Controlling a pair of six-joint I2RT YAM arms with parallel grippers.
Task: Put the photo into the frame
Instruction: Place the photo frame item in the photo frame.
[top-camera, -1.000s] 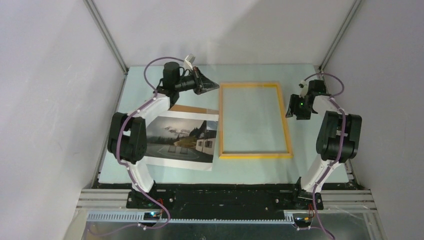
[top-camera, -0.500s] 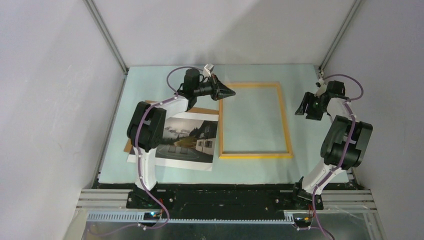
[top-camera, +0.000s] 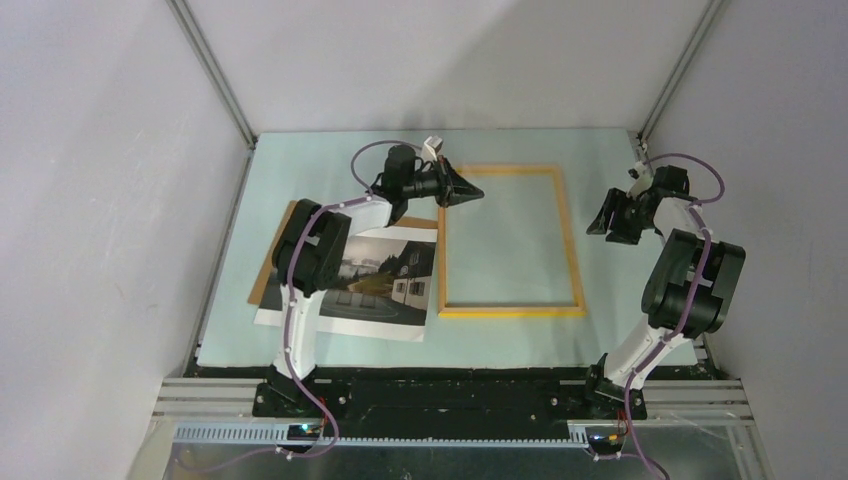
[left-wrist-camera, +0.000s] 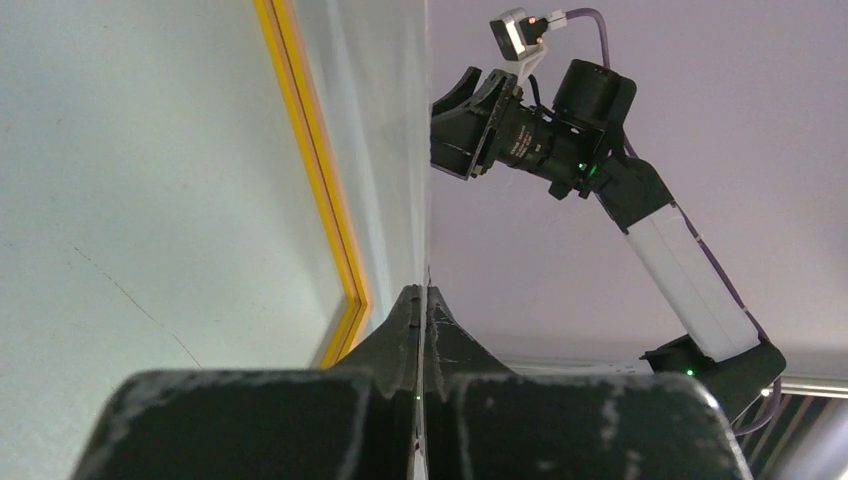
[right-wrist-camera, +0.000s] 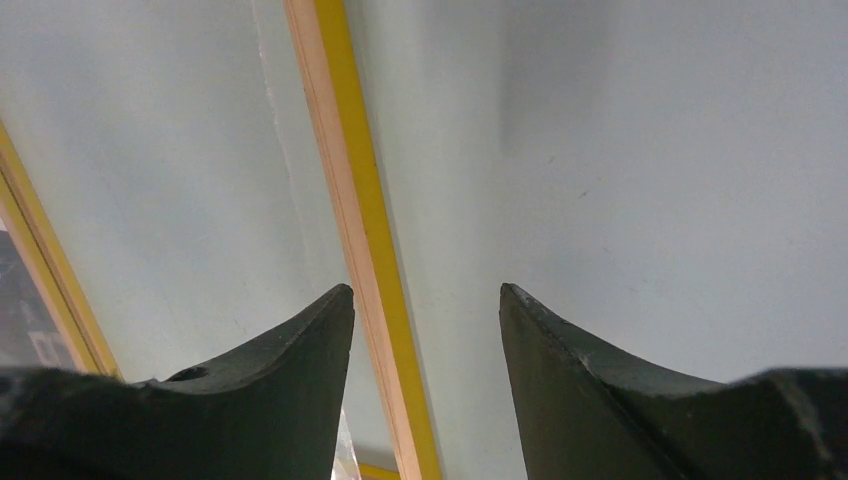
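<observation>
The photo (top-camera: 385, 280) lies flat at the left, next to the frame's left edge. The frame (top-camera: 572, 250), thin and yellow-orange, lies flat at the middle of the mat. My left gripper (top-camera: 478, 192) is shut and points right, above the frame's far left corner. In the left wrist view its fingertips (left-wrist-camera: 412, 300) are pressed together beside the yellow edge (left-wrist-camera: 322, 200), with the edge of a thin clear sheet between them. My right gripper (top-camera: 612, 228) is open, just right of the frame. In the right wrist view (right-wrist-camera: 425, 290) the frame's edge (right-wrist-camera: 350, 200) runs between the fingers.
A plain brown backing board (top-camera: 275, 265) lies under the photo and sticks out at its left and far sides. A pale green mat (top-camera: 330, 160) covers the table. Grey walls and metal posts close in the left, right and far sides.
My left gripper has swung right, from beside the frame's far left corner to over it, staying shut. My right gripper has drawn back a little to the right, away from the frame.
</observation>
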